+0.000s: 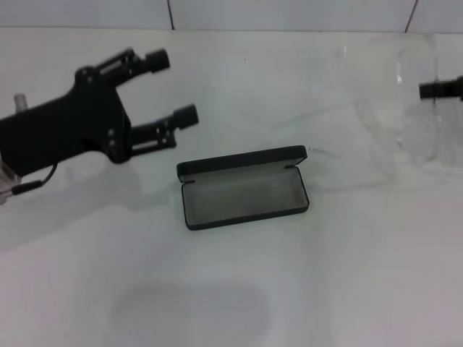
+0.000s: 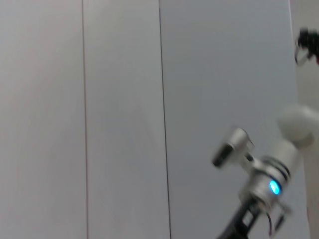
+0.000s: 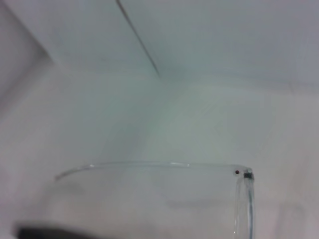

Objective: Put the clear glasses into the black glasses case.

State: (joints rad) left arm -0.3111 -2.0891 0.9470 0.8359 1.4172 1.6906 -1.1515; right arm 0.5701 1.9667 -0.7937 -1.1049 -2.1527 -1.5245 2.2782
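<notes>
The black glasses case (image 1: 244, 186) lies open at the middle of the white table, its grey lining facing up and its lid standing along the far side. To its right the clear glasses (image 1: 414, 119) hang above the table, one thin arm reaching down toward the case's right end. My right gripper (image 1: 441, 89) enters from the right edge and is shut on the glasses; most of it is out of frame. In the right wrist view a clear arm and hinge of the glasses (image 3: 149, 164) show close up. My left gripper (image 1: 172, 87) hovers open left of the case, apart from it.
The white table (image 1: 231, 289) runs back to a tiled wall (image 1: 289, 14). The left wrist view shows wall panels and part of the right arm (image 2: 269, 179) with a blue light, farther off.
</notes>
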